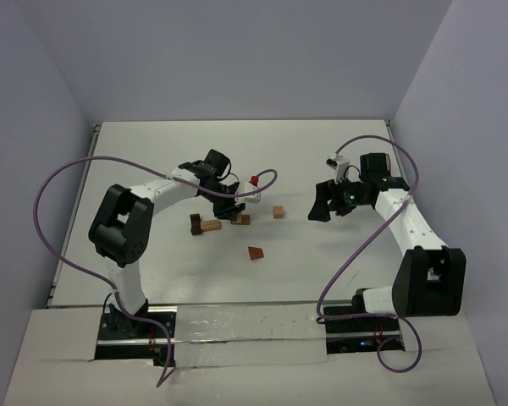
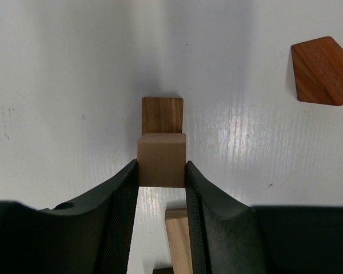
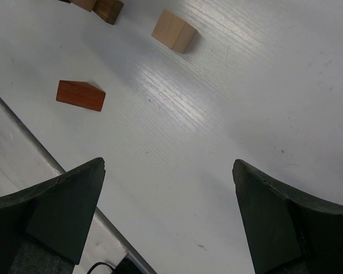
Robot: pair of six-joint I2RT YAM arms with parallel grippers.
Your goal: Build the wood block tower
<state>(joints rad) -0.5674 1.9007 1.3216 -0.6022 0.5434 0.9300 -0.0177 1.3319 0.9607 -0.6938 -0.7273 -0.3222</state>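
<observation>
In the left wrist view my left gripper [image 2: 162, 166] is shut on a light tan block [image 2: 161, 160]. That block sits right against a dark brown block [image 2: 162, 114] just beyond it. A longer pale block [image 2: 177, 240] lies on the table under the fingers. The reddish-brown wedge [image 2: 323, 71] lies apart at the upper right. From above, the left gripper [image 1: 231, 211] is over the small cluster of blocks [image 1: 240, 220]. My right gripper [image 1: 322, 203] hovers open and empty off to the right, and its wrist view shows the right gripper [image 3: 168, 165] over bare table.
A dark block [image 1: 196, 224] and a tan block [image 1: 210, 224] lie side by side left of the cluster. A loose tan cube [image 1: 278, 211] sits between the two grippers. The wedge [image 1: 255, 253] is nearer the table's front edge [image 1: 237, 306].
</observation>
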